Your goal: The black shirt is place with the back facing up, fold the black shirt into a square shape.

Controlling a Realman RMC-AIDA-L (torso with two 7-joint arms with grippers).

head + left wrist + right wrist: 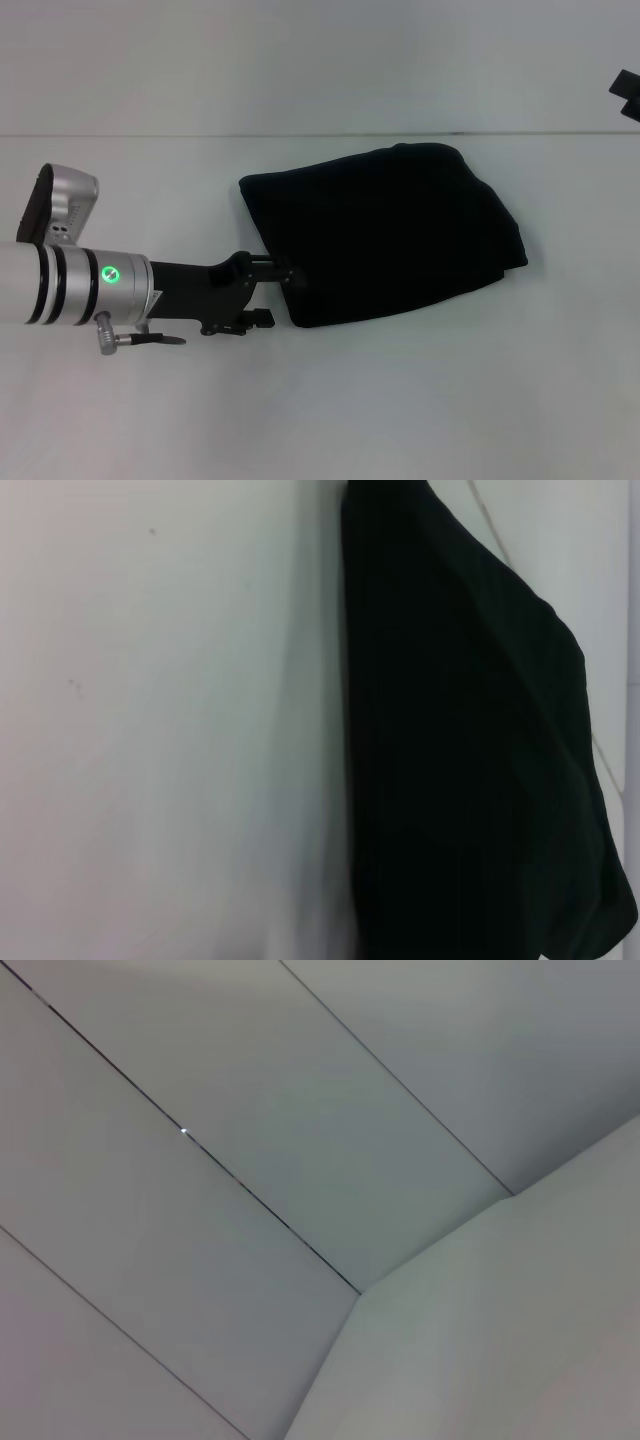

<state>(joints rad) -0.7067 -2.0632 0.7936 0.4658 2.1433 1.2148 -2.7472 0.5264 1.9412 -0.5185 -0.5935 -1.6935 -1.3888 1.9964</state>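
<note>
The black shirt (385, 232) lies folded into a rough, slightly lopsided block on the white table (420, 400), right of the middle. No lettering shows. My left gripper (287, 272) reaches in from the left, low over the table, with its tip at the shirt's near left edge. The left wrist view shows the shirt (470, 760) close up as a dark folded mass beside bare table. My right gripper (626, 92) shows only as a small black part at the far right edge, well away from the shirt.
The table's back edge meets a pale wall (300, 60) behind the shirt. The right wrist view shows only pale wall panels with thin seams (200, 1150) and a flat pale surface (520, 1340).
</note>
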